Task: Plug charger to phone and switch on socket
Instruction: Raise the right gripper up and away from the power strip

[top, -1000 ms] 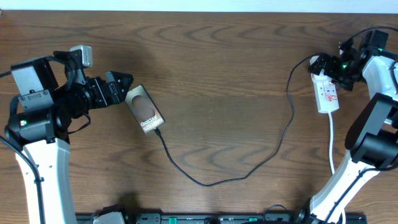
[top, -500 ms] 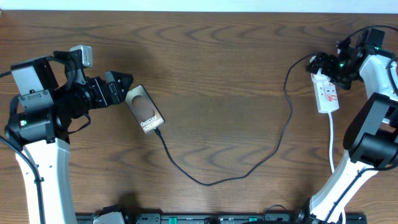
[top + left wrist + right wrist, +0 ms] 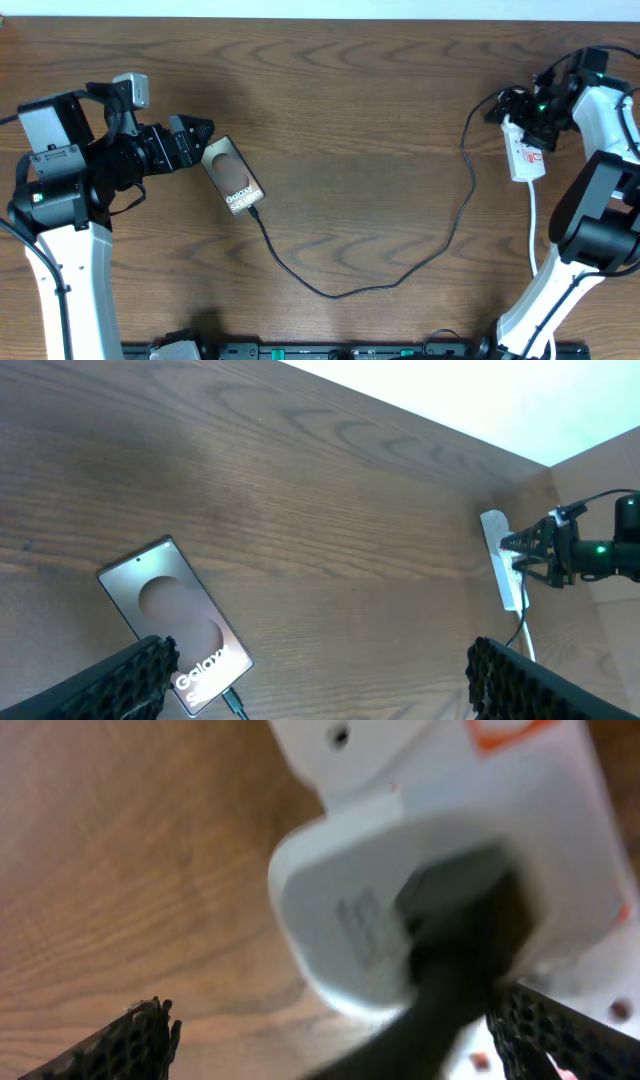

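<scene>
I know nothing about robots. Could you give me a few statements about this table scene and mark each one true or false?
1. The charger meets the phone at its lettered end. True.
2. The phone lies face down. True.
3. The left gripper is clamped on the phone. False: it is open and grips nothing.
4. The right gripper is at the socket. True.

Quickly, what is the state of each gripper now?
The left gripper is open and empty, close to the phone.
The right gripper is open, over the white plug head on the power strip, not gripping it.
</scene>
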You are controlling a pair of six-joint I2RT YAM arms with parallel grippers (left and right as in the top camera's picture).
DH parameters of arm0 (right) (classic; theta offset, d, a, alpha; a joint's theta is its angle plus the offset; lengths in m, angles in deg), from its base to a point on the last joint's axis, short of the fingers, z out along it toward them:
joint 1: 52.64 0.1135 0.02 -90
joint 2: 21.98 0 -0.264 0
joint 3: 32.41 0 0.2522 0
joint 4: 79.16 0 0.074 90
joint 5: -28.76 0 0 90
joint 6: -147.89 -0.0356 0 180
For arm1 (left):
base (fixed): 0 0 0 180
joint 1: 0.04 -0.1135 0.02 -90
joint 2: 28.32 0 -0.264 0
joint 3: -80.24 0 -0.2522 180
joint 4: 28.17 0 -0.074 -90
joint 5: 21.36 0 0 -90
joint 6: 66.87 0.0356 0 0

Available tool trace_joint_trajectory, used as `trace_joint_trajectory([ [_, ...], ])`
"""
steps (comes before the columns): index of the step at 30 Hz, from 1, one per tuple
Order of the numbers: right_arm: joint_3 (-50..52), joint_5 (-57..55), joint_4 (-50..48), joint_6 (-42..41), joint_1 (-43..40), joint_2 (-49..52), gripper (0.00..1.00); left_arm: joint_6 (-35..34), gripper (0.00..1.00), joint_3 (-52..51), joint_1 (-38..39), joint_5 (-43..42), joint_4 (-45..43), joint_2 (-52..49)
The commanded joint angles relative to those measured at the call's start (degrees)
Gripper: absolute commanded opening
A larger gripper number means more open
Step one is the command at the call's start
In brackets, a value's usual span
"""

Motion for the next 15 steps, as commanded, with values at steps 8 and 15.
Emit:
trace_joint_trajectory([
  [8,1.03,-11.63,6.93,-2.03,0.5,-8.5,0.97,1.22,0.95,0.15,-0.13,0.5,0.0,-0.31],
  [15,1.03,-21.29,13.0,-4.46,0.46,-13.57,0.97,1.22,0.95,0.15,-0.13,0.48,-0.02,-0.31],
])
